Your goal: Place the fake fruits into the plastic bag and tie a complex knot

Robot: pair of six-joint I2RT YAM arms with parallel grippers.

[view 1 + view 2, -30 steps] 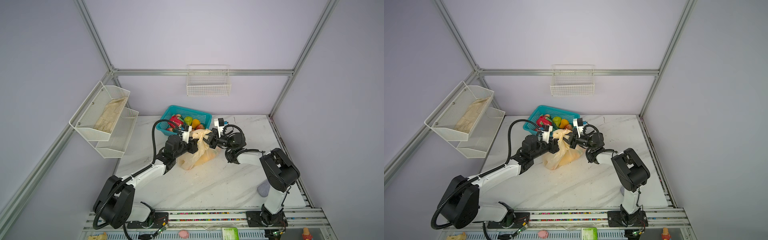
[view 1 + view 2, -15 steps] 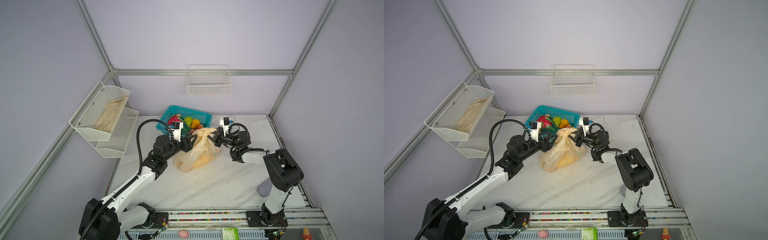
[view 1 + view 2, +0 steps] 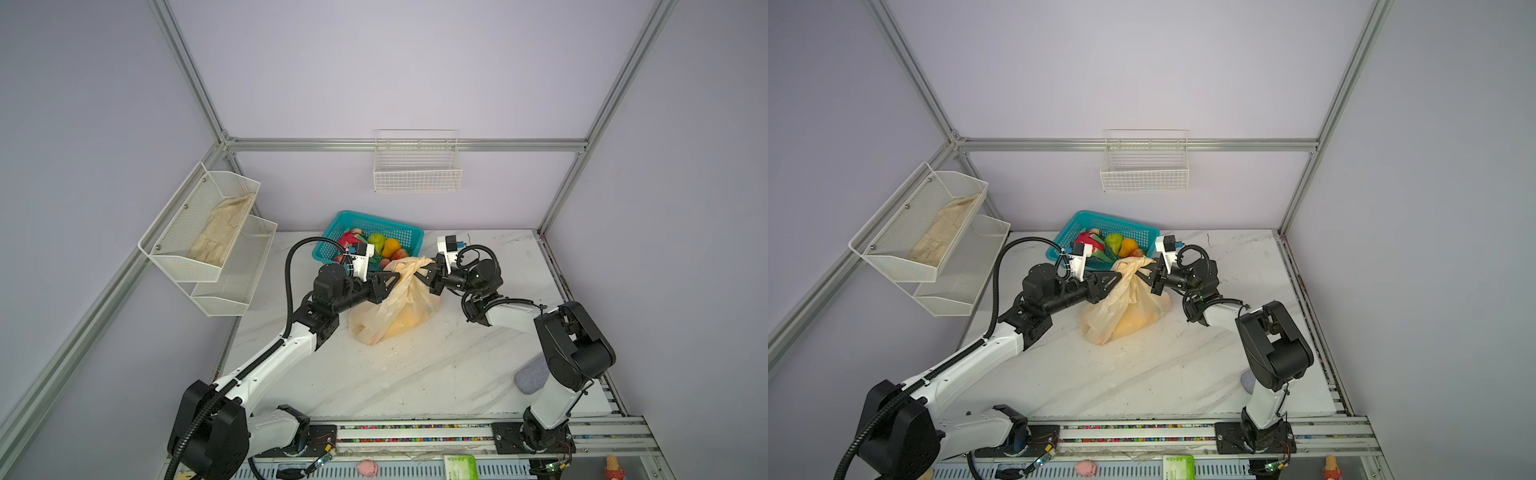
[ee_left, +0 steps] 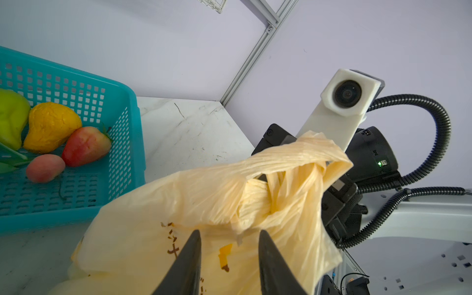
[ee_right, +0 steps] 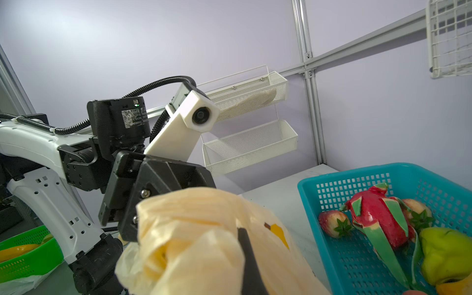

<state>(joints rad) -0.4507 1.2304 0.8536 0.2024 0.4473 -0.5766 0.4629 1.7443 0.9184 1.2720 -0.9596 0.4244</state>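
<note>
The thin translucent peach-cream plastic bag (image 3: 392, 311) is resting on the white marble table (image 3: 415, 374), just in front of the teal mesh basket (image 3: 401, 232), where glossy fake fruits (image 3: 382, 243) are lying. The right gripper (image 3: 423, 275) is clamping the bag's top. The left gripper (image 4: 228, 233) is holding its jaws apart. The twisted handle strips (image 4: 258, 201) are lying directly ahead of its tips, running toward the right gripper.

The left arm (image 3: 286, 351) and right arm (image 3: 513, 316) wear white shells between chunky black joint housings, with ribbed black cable conduit (image 3: 288, 286) looping alongside. Each wrist carries a white camera bracket (image 4: 342, 102) with a round dark lens; the left end effector (image 4: 228, 237) has slim, black tapered fingers (image 4: 189, 260).
</note>
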